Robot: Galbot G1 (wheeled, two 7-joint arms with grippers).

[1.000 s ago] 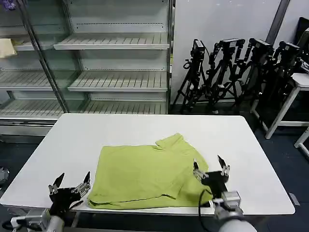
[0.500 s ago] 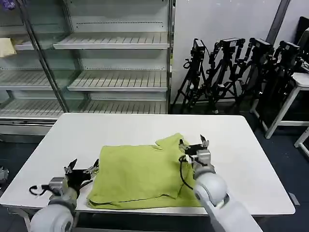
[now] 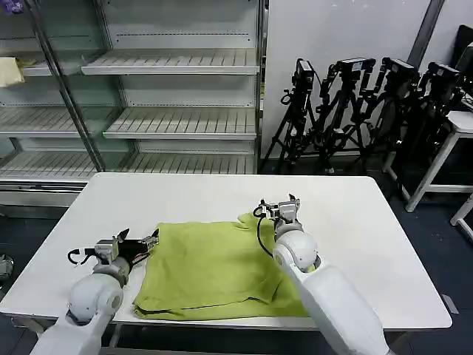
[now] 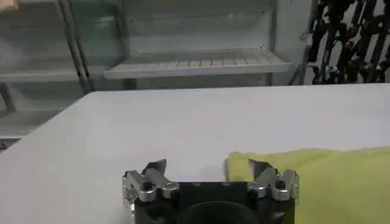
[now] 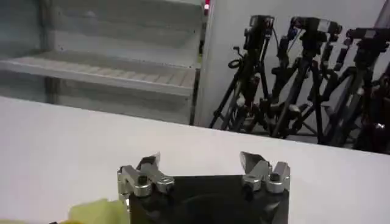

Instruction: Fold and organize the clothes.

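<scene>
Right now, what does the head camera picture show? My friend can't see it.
A green shirt lies on a white table. The open left gripper is at its left edge, and the open right gripper is by its far sleeve.

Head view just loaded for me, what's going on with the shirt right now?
The lime shirt lies partly folded on the white table. Both arms are reaching in over it with nothing gripped. The left end effector is open at the shirt's far left corner, one finger over the cloth edge. The right end effector is open by the sleeve at the far right corner. It looks like they are lining up for the next fold.
</scene>
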